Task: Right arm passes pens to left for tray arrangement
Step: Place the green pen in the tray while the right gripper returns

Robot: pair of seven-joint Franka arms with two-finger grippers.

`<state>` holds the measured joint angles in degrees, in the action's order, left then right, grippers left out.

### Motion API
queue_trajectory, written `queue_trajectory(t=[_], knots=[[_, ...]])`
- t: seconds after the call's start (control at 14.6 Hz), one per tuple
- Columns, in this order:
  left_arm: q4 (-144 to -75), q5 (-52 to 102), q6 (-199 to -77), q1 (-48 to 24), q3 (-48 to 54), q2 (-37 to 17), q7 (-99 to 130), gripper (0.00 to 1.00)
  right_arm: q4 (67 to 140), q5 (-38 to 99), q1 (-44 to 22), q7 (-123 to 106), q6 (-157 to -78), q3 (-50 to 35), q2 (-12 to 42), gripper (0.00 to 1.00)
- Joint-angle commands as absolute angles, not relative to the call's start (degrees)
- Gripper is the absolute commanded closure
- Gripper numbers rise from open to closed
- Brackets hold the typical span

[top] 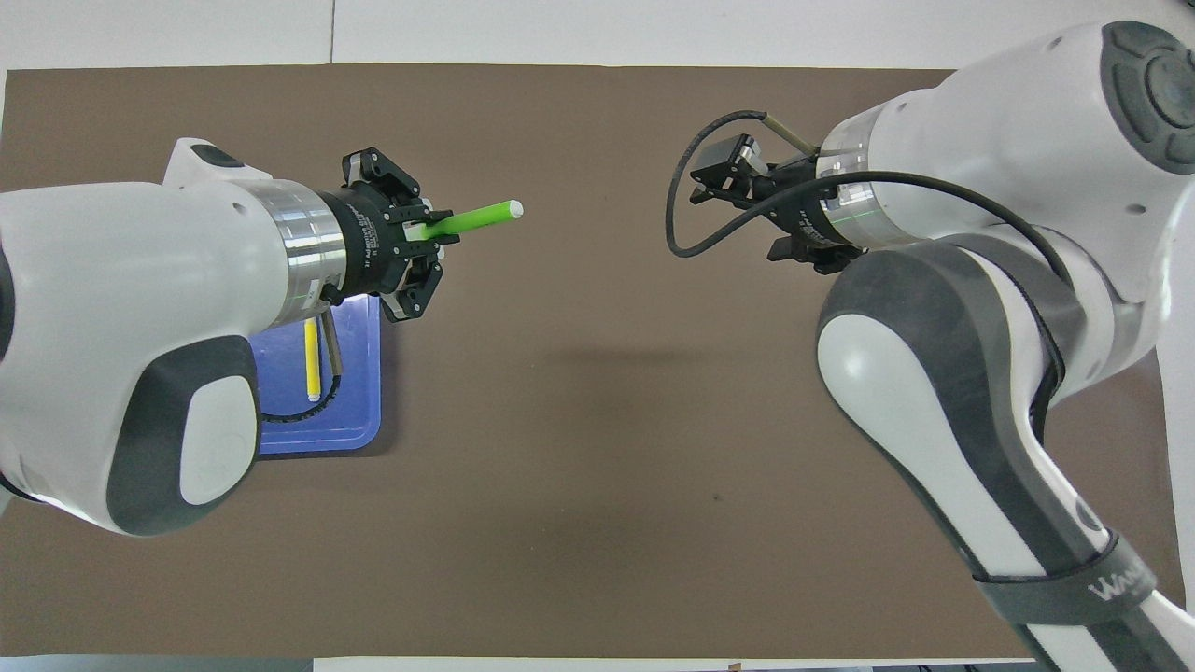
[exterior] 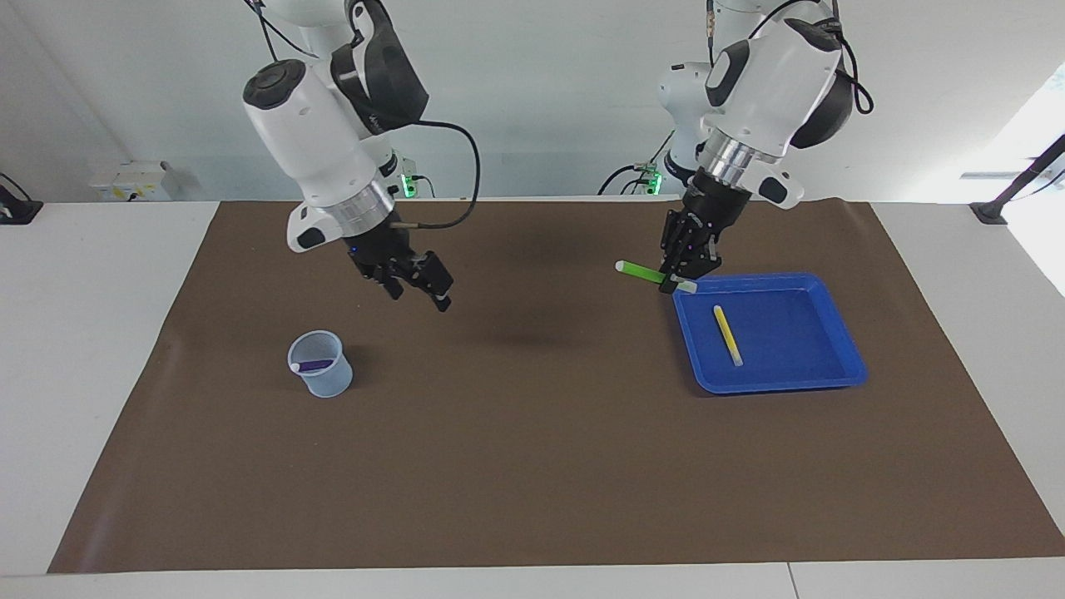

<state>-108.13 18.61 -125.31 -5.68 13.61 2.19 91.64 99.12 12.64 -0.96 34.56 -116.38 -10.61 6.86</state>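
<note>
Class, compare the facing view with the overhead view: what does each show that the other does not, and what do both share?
Only the facing view shows the translucent cup with the purple pen in it, toward the right arm's end of the table, and the whole blue tray.

Only the overhead view shows the tray half hidden under the left arm.

Both show the left gripper shut on the green pen by the tray's corner, the yellow pen lying in the tray, and the right gripper open and empty over the brown mat.

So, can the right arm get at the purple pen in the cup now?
Probably yes. The right gripper is open and empty, up over the mat, and the purple pen lies in the open-topped cup with nothing over it.
</note>
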Motion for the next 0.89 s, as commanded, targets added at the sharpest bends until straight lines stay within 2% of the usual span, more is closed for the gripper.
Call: queue_trajectory(t=[0.0,0.2,0.34,0.61,0.82], knots=[[-111.3,20.9,-120.7,0.4,13.8,3.8,73.0,1.0,110.5,10.5,-0.5,24.8,-124.7,-5.8,1.9,0.0],[-112.3,20.9,-117.4,5.3,13.6,2.0,53.8,1.0,112.7,5.4,-0.4,22.5,-128.1,-3.5,3.2,0.01],[-113.3,20.8,-117.2,8.9,13.4,-0.7,40.0,1.0,113.8,0.9,0.1,21.7,-131.7,-1.6,4.9,0.05],[-113.7,14.5,-118.4,14.1,13.4,-7.6,15.4,1.0,115.7,0.0,0.3,17.0,-137.4,0.6,7.4,0.22],[-113.6,6.3,-121.2,14.9,13.4,-11.7,7.8,1.0,116.8,-0.4,0.3,17.0,-140.4,0.6,8.5,0.26]])
